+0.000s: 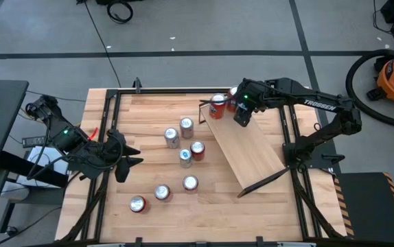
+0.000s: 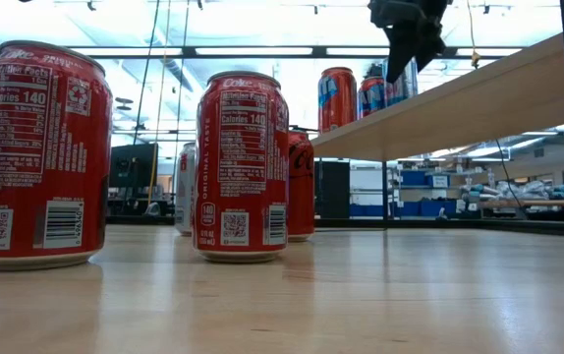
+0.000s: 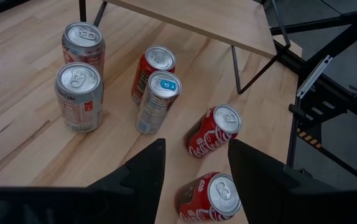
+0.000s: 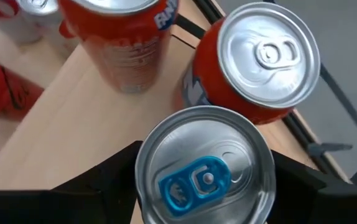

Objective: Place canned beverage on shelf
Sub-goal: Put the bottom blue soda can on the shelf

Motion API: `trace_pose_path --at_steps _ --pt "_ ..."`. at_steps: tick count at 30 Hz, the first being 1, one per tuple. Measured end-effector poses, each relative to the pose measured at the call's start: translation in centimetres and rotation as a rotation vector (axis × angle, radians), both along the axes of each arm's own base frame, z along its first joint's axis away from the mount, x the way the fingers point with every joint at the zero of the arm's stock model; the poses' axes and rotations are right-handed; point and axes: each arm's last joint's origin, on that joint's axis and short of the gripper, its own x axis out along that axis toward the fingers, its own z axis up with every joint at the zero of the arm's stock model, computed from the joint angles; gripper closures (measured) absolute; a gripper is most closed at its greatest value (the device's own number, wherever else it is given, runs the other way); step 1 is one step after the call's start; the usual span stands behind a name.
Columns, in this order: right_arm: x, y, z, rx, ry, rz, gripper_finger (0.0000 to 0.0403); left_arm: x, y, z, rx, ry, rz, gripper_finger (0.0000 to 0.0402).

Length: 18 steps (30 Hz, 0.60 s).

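Observation:
The shelf [image 1: 248, 147], a light wood board on thin black legs, runs slantwise over the table's right half. Two red cans [image 1: 217, 106] [image 4: 262, 56] stand at its far end. Beside them is a silver can with a blue tab [image 4: 203, 168]. My right gripper [image 1: 241, 115] [image 4: 203, 177] is over that can, shut on it. Several more cans [image 1: 185, 158] [image 3: 79, 93] stand upright on the tabletop left of the shelf. My left gripper [image 1: 125, 161] [image 3: 197, 168] hangs open over the table's left side, nothing between its fingers. My right gripper has the blue-tab can between its two fingers, which lie against opposite sides of the upper wall, just under the rim [image 4: 140, 186]. The fingers come from above, slanting down. The can is upright, its top level, its bottom at the board's surface [image 2: 400, 101] beside the red cans.
Black frame rails [image 1: 104, 130] run along the table's edges, and the shelf's black legs [image 3: 236, 65] stand on the tabletop. Three red cans [image 2: 36, 157] [image 2: 243, 167] stand on the table's near part. Bare wood lies near the table's front right.

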Motion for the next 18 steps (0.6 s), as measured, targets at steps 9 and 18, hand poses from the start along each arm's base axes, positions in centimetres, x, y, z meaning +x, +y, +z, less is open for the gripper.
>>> trace_pose_path --at_steps 9,18 --pt "-0.3 -0.1 0.1 0.048 0.023 0.159 0.0128 0.0 0.0 0.0 -0.003 -0.002 0.0 0.0216" --pt "-1.9 -0.2 1.0 0.07 -0.018 0.162 0.0128 0.0 -0.1 0.0 -0.029 0.013 -0.018 0.0216"
